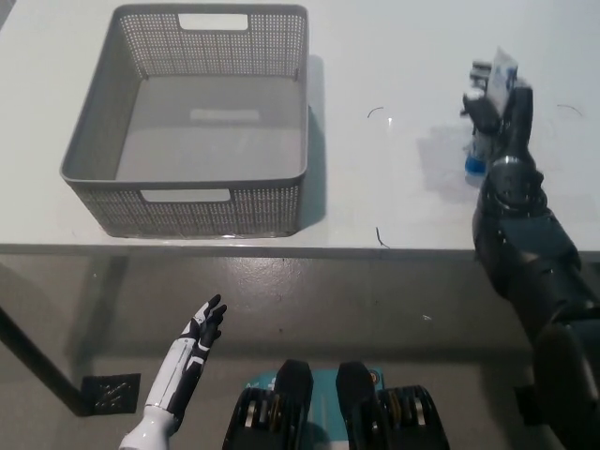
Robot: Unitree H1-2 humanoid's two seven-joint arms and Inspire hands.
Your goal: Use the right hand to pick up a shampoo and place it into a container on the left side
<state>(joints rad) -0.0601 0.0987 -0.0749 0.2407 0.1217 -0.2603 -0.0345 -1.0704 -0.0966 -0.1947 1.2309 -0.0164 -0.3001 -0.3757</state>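
Our right hand [499, 111] is clamped on the shampoo tube [489, 117], blue cap downward, at the right side of the white counter [394, 187]. The grey basket [192, 202] stands well apart to the left. Our left hand [192, 352] rests below the counter edge, fingers apart.

Right arm extends forward from the lower right; right hand [499, 105] is raised upright over the surface [394, 169], fingers [480, 103] wrapped around the shampoo [489, 117]; left hand [202, 330] rests low at lower left, fingers extended and apart.
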